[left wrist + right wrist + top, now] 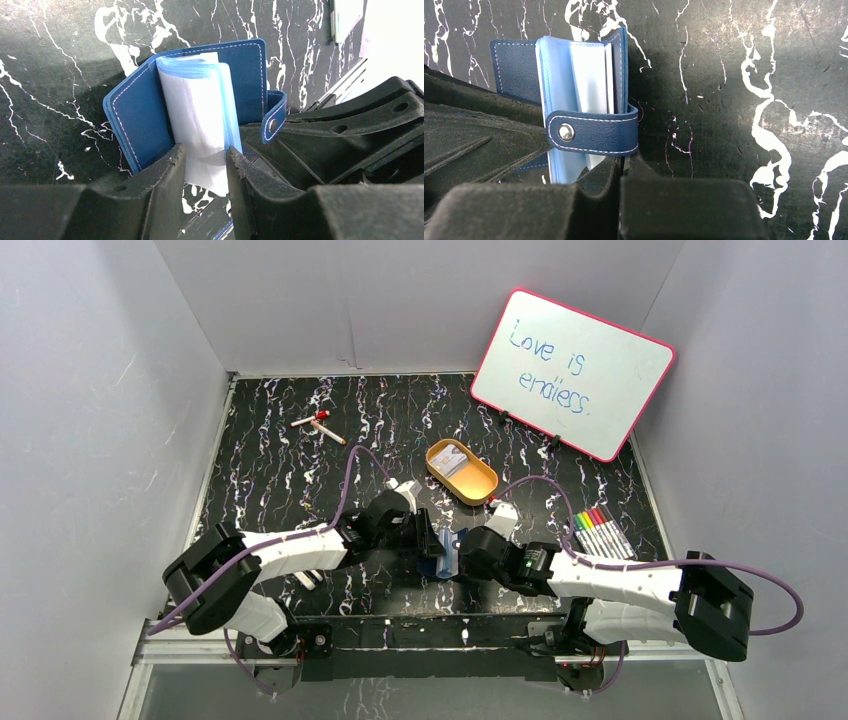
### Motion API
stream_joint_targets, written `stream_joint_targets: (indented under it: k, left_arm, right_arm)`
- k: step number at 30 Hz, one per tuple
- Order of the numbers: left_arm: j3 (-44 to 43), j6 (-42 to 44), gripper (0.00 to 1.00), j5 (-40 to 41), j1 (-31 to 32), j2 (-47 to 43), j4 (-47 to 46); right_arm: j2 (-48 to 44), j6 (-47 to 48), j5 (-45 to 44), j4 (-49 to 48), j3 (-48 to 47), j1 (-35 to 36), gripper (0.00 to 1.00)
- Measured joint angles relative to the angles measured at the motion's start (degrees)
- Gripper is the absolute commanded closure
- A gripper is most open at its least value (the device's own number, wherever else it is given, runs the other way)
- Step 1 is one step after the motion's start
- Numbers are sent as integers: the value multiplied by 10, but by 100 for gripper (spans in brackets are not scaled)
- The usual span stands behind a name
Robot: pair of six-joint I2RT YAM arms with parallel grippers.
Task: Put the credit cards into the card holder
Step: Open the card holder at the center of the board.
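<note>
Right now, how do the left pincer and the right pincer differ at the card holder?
The left pincer has its fingers apart around the pale pockets; the right pincer has them nearly together on the cover's edge. The snap tab lies right before the right pincer, but beside the left pincer. Both meet the open card holder.

Left pincer (205, 161) narrowly parted; right pincer (622, 167) clamped on card holder (596, 135)

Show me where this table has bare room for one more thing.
Free: the black marbled table left of the red-and-white marker pens, and the strip between them and the oval golden tin. Crowded: the middle, where left gripper and right gripper meet at the navy folding card holder.
</note>
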State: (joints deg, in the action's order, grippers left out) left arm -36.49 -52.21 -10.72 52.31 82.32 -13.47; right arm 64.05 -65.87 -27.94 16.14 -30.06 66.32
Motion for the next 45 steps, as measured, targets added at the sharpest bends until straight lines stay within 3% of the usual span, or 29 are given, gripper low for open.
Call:
stream_joint_targets:
  k: [7,17,21,22,25,27,30,33,37,45]
  left_arm:
    - [0,8,67,7,0,0,14]
    - [-1,15,99,9,0,0,19]
    - [-5,17,100,9,0,0,20]
    - [-6,17,100,9,0,0,23]
    - [-12,17,100,10,0,-1,37]
    - [-21,17,100,16,0,-5,59]
    - [-43,23,100,33,0,-17,105]
    - [-74,31,100,53,0,-35,156]
    - [-101,37,100,72,0,-55,197]
    - [-95,22,100,82,0,-55,217]
  right_arm:
    - [-3,0,0,-1,7,0,100]
    - [-4,0,0,-1,9,-1,100]
    - [-9,0,0,0,9,-1,100]
    - [-10,0,0,0,10,-1,96]
    - [-21,4,3,-2,14,-1,63]
    - [-35,14,9,-5,19,-1,48]
    - [-68,40,18,-14,20,-1,38]
    - [-117,79,32,-40,21,-1,38]
    - [-146,138,64,-84,18,-2,46]
    - [-47,165,119,-155,-24,-2,47]
